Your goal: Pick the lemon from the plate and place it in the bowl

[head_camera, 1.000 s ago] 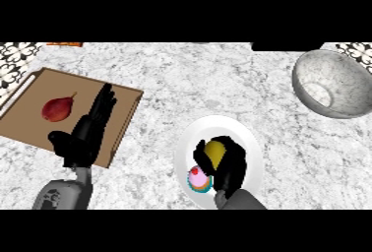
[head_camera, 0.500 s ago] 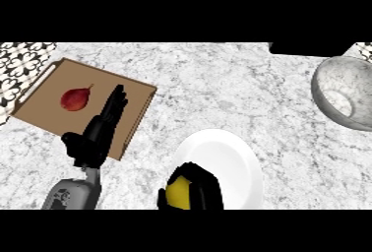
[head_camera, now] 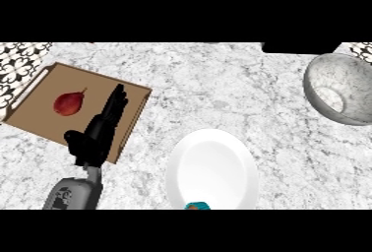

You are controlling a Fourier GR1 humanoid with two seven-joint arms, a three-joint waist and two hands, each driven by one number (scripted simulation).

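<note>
At two o'clock from the plate (head_camera: 210, 167), we let go only above the bowl (head_camera: 323, 86); the unseen right robot hand's state we cannot tell, left robot hand (head_camera: 93, 140) released.

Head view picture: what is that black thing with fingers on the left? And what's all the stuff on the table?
This picture is taken from the robot's head, looking down at a marble counter. The black thing is its left robot hand, on a grey arm. Its fingers are straight and it holds nothing. It is over the edge of a brown board, where a red fruit lies. In the middle is a white plate, and at the upper right a grey bowl. A small teal thing peeks in at the plate's lower edge; it is a cupcake. The right robot hand and the lemon do not show.
</note>
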